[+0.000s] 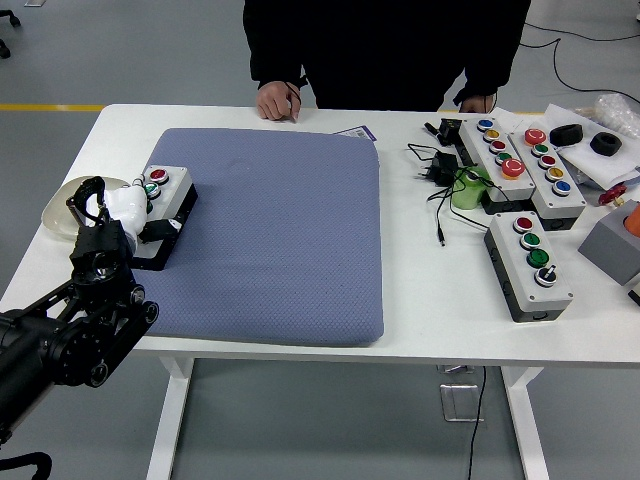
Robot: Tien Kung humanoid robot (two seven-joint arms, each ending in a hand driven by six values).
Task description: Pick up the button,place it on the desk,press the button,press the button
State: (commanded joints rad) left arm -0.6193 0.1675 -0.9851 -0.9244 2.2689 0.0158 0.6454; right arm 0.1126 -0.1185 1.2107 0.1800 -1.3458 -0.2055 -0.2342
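Note:
A grey button box with a red and a green button on top lies at the left edge of the blue mat, half over its border. My left hand is closed around the box's left end, the fingers curled over its far side and the thumb along its near side. The hand covers the box's lower buttons. Whether the box is clear of the mat I cannot tell.
A pale dish sits just left of my hand. To the right stand three more button boxes, a green cup, a black adapter with cable and a grey block. A person's hands rest on the far edge.

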